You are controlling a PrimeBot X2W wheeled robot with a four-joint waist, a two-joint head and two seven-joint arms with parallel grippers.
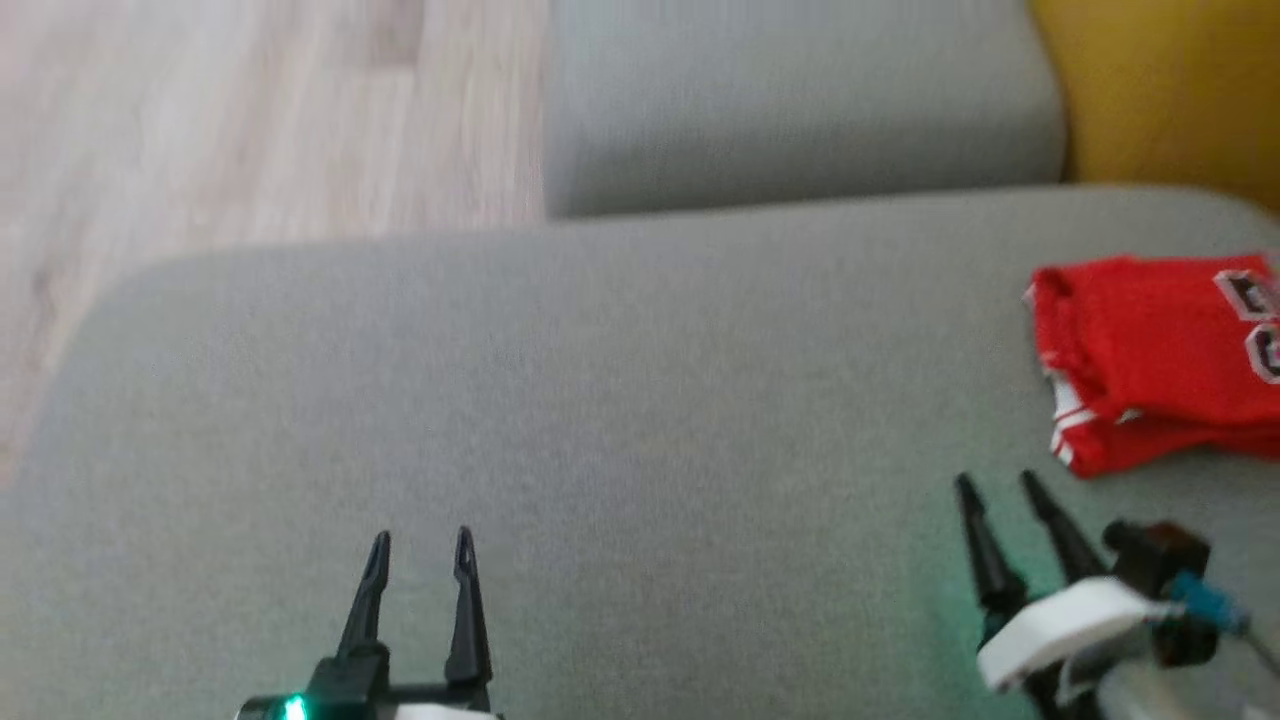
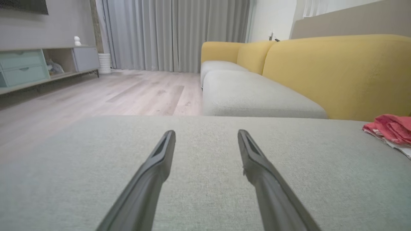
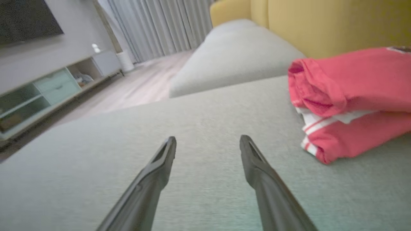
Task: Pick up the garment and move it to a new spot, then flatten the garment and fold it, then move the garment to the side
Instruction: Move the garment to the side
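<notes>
The garment (image 1: pixel 1150 360) lies folded into a red bundle at the right edge of the grey seat cushion (image 1: pixel 600 420). Dark numerals with white outlines show on its top, and a red-and-white striped band shows at its near left corner. My right gripper (image 1: pixel 1000 485) stands open just short of that corner, apart from the cloth. In the right wrist view the garment (image 3: pixel 353 80) sits to the right of the open right gripper (image 3: pixel 208 138). My left gripper (image 1: pixel 420 540) is open over bare cushion at the lower left. In the left wrist view, the left gripper (image 2: pixel 206 133) is spread wide and the garment (image 2: pixel 390 126) is far right.
A second grey cushion (image 1: pixel 800 100) lies beyond this one. A yellow backrest (image 1: pixel 1170 90) rises at the right. Pale wood floor (image 1: pixel 250 120) runs past the cushion's left edge. A low cabinet (image 2: pixel 38 64) and grey curtains (image 2: pixel 173 32) stand across the room.
</notes>
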